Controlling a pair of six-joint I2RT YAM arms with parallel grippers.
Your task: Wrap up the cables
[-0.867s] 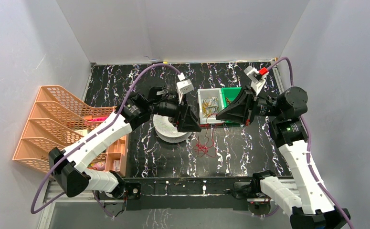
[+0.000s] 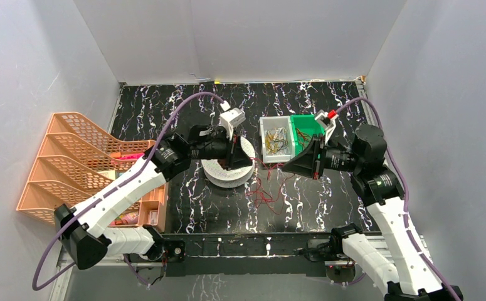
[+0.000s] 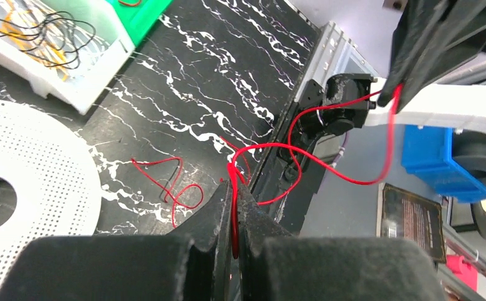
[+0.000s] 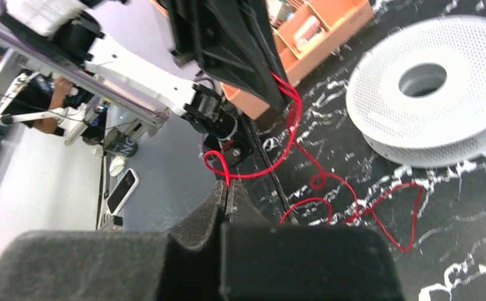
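The cables (image 2: 266, 195) are a loose tangle of hair-thin red wires. They lie mostly on the black marbled tabletop (image 2: 334, 200), about midway along its width and nearer its near edge than its far one, just in front of a white perforated reel (image 2: 222, 177). From that heap, strands rise off the surface to both arms.

The left gripper (image 2: 245, 164) hangs over the near right part of the reel. Its jaws are pressed together, pinching a bunch of the red wires (image 3: 233, 207) between them. In the left wrist view a single strand (image 3: 337, 177) sags from there and climbs to the tip of the right gripper (image 3: 396, 94), while a few small loops (image 3: 176, 188) lie flat on the tabletop beside the reel.

The right gripper (image 2: 285, 165) points towards the left one, with a gap between the two tips. Its jaws are also pressed together on a red strand (image 4: 227, 182), which curls out of the pinch and runs up to the left gripper's tip (image 4: 284, 94).

Behind the grippers, towards the far edge, a white bin (image 2: 266, 125) holds yellowish and dark wires and touches a green bin (image 2: 309, 125) on its right. An orange mesh rack (image 2: 71, 157) stands along the left edge.
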